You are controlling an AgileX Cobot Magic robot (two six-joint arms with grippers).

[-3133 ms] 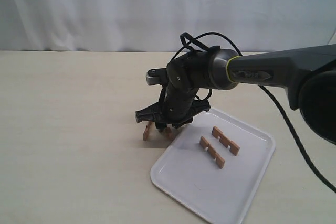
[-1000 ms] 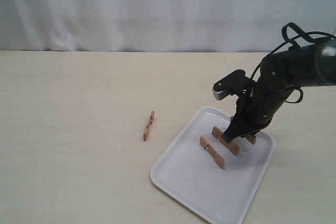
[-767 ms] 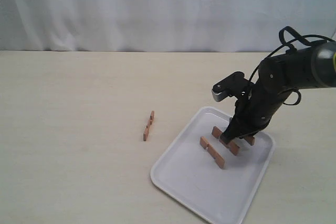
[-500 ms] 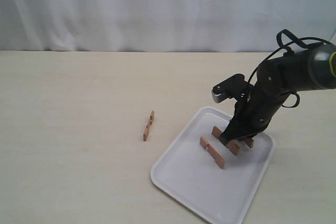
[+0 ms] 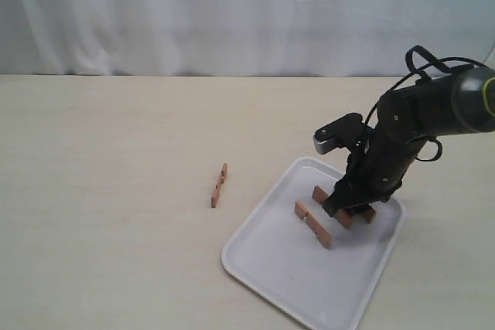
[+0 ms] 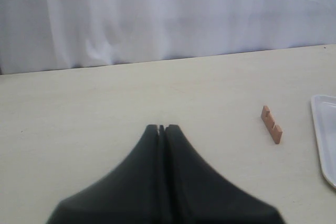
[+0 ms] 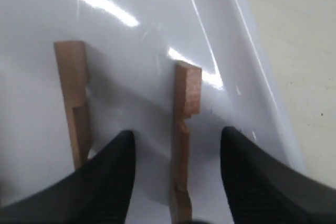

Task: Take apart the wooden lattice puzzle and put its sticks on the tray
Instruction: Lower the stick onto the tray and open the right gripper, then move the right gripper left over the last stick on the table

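Note:
The lattice puzzle is apart. One stick (image 5: 219, 185) lies on the table left of the white tray (image 5: 288, 277). Two sticks (image 5: 312, 224) (image 5: 325, 199) lie side by side on the tray. A third stick (image 5: 370, 212) lies near the tray's far right rim, under my right gripper (image 5: 352, 208). In the right wrist view that stick (image 7: 186, 103) stands on edge between the open fingers of the right gripper (image 7: 177, 134), touching neither, with a neighbouring stick (image 7: 73, 103) beside it. My left gripper (image 6: 161, 127) is shut and empty above the table, with the table stick (image 6: 272, 124) off to one side.
A white curtain closes off the back of the table. The tray's rim (image 6: 325, 140) shows at the edge of the left wrist view. My right arm's cable loops above the tray's far corner.
My right gripper went from the sticks on the table to the tray's far right, taking one stick there. Over the last second it sank slightly over the tray.

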